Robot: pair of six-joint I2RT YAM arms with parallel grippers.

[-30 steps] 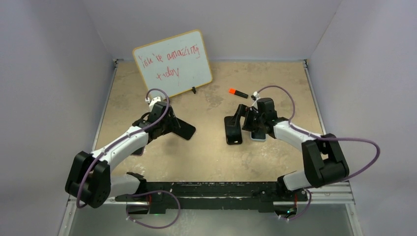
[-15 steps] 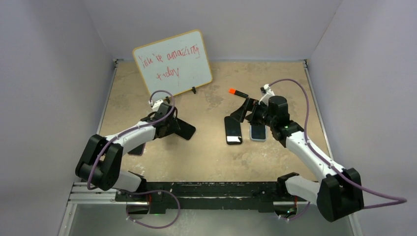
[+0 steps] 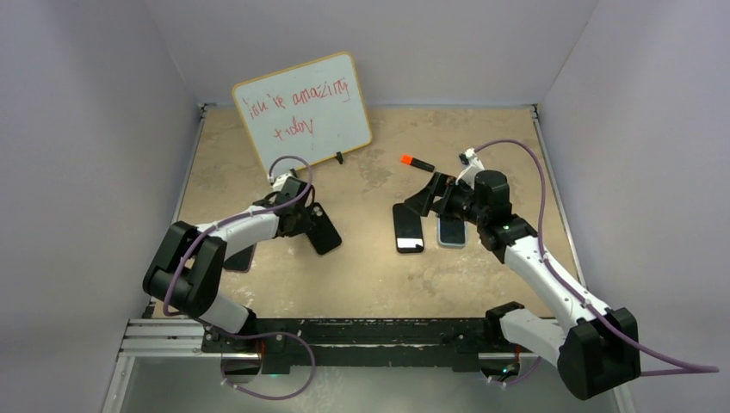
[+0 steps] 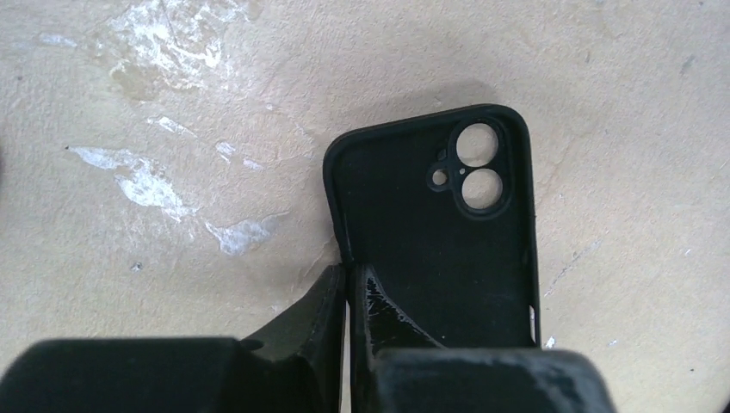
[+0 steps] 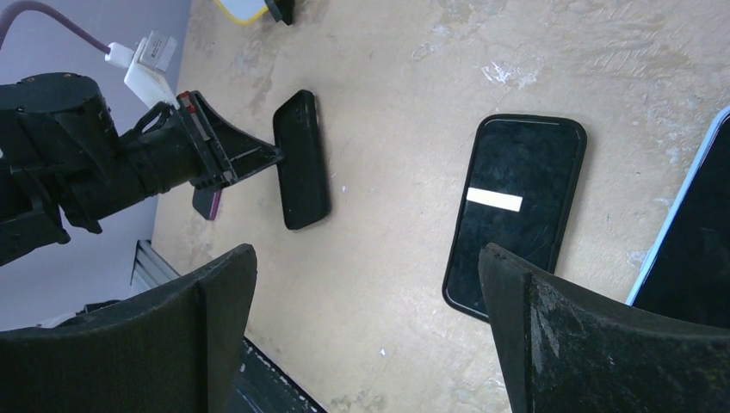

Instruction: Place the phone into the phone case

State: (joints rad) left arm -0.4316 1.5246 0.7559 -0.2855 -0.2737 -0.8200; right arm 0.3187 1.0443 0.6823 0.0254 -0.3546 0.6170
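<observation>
Left gripper (image 4: 349,280) pinches the phone case (image 4: 435,224) by its wall; right gripper (image 5: 366,258), wide open and empty, hovers above the black phone (image 5: 515,215), right of the case.

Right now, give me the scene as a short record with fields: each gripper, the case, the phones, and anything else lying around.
left gripper: shut on one long edge of the phone case
phone case: black, empty, camera cutout at one end
right gripper: open, holding nothing, above the phones
black phone: lying flat, screen up
blue-edged phone: lying flat beside the black phone
task state: no phone in the case yet
other: whiteboard and orange marker at the back
</observation>
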